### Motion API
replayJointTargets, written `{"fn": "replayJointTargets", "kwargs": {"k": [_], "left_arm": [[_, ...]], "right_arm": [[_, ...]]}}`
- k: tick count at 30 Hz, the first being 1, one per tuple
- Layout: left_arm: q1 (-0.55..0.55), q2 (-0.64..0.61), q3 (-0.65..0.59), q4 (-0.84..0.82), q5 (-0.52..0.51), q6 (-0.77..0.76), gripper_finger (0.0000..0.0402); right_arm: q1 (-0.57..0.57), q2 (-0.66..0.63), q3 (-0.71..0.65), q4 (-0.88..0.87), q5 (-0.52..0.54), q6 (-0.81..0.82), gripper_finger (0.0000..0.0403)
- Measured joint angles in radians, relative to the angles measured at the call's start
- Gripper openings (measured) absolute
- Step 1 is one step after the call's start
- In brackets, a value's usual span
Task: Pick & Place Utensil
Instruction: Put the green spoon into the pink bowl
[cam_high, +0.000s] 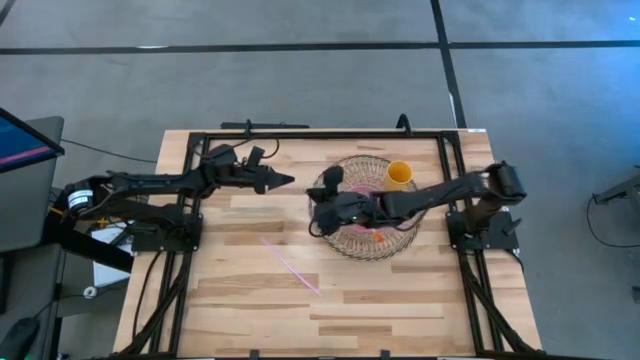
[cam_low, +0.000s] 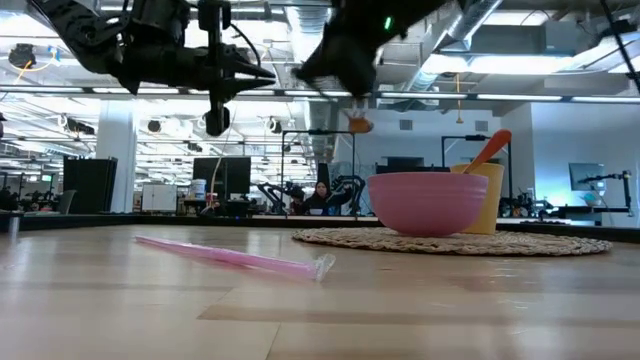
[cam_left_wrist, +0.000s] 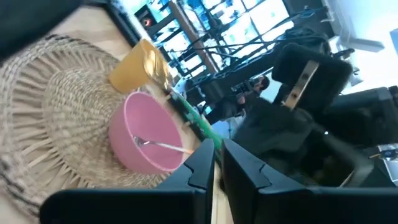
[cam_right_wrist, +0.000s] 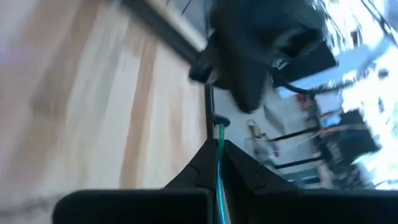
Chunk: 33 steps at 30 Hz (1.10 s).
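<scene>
My right gripper hangs above the near-left rim of the round woven mat and is shut on the green handle of a metal spoon. My left gripper hangs just left of it, fingers close together, with the green handle showing just past its fingertips. A pink bowl holding a metal utensil with an orange handle and a yellow cup stand on the mat. A pink straw lies flat on the table. My right gripper pinches the green handle between its two fingers. The handle lies along the fingers and its free end sticks out past the fingertips toward my left gripper, clear of the table. My left gripper: the handle's end reaches its fingertips, but I cannot tell whether it touches.
A black frame runs along the table's far and side edges. Bare wood lies toward the near edge, around the pink straw. A person sits far off in the room behind.
</scene>
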Motion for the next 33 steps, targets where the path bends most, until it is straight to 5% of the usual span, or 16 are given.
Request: {"fn": "replayJointTargets", "kwargs": {"k": [12, 20, 26, 33], "left_arm": [[0.000, -0.025, 0.000, 0.004, 0.000, 0.012, 0.0030], [0.000, -0.024, 0.000, 0.010, 0.000, 0.074, 0.0030], [0.000, -0.024, 0.000, 0.015, 0.000, 0.074, 0.0030], [0.000, -0.024, 0.000, 0.021, 0.000, 0.074, 0.0030]], "right_arm": [[0.053, -0.203, 0.003, -0.325, 0.051, 0.691, 0.0004], [0.095, -0.101, 0.000, -0.378, 0.121, 0.851, 0.0003], [0.096, 0.014, -0.001, -0.374, 0.306, 0.907, 0.0003], [0.079, 0.082, 0.001, -0.369, 0.312, 0.939, 0.0008]]}}
